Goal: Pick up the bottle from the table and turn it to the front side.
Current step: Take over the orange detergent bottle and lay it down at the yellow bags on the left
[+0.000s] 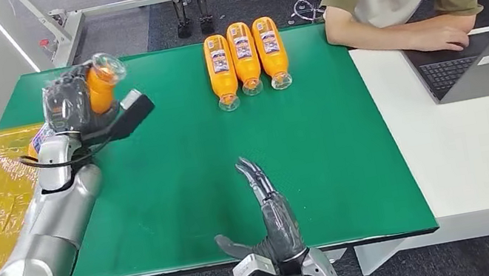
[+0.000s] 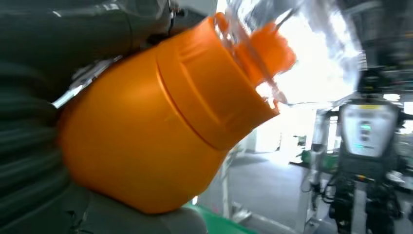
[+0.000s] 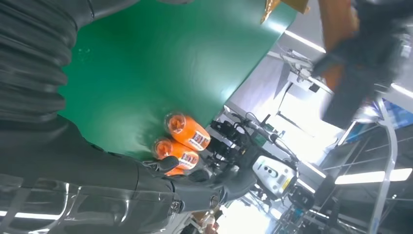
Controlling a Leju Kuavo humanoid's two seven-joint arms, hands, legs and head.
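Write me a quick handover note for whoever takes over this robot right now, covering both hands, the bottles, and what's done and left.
Left hand: grips an orange bottle, lifted clear above the green table near its left edge, clear cap pointing up and away.
Right hand: open, fingers extended, holding nothing, over the table's near edge.
Three more orange bottles lie side by side at the far edge, labels up, caps toward the robot.
Done: pickup.
Left: turn the held bottle to its front side; only part of its label can be seen here.

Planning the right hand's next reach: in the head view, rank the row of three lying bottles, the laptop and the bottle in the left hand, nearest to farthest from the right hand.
From the right hand:
1. Row of three bottles, straight ahead.
2. and 3. Held bottle, up on the left, and laptop, on the white table at right: too close to call.
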